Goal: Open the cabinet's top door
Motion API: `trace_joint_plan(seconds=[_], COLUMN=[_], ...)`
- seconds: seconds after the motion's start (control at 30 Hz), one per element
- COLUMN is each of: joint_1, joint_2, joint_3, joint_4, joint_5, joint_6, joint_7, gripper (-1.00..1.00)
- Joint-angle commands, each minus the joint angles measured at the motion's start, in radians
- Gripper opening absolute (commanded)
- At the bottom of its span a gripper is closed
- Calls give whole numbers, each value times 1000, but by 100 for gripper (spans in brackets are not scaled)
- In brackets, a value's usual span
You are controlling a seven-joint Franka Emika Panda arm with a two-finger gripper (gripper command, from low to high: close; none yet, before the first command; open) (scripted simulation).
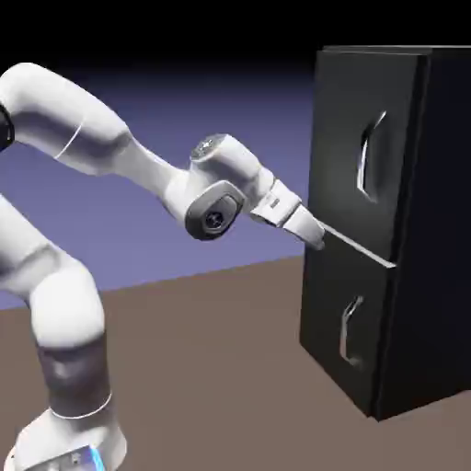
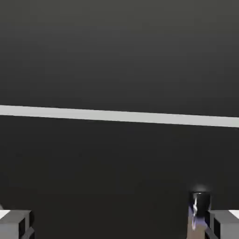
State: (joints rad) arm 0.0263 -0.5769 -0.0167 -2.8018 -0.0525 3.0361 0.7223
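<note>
Probably stiff and slick, so we favour the curved handle (image 1: 366, 158).
We see the top door (image 1: 354, 138) closed on the cabinet (image 1: 442, 239), above the pale strip (image 1: 357, 246); our pincer (image 2: 119, 225) stands wide open, holding nothing. We'd hook the handle's middle, expecting a rigid, hinged panel, and pull steadily, since smooth metal could slide from our tips.
</note>
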Motion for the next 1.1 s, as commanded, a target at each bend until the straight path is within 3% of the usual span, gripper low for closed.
trace_joint_plan(seconds=[0.0, 1.07], joint_1=[12, 392], joint_2=[-6, -188], joint_3=[-14, -458], joint_4=[7, 223], joint_5=[-44, -1435], joint_6=[-1, -26], joint_7=[-16, -513], gripper=[100, 100])
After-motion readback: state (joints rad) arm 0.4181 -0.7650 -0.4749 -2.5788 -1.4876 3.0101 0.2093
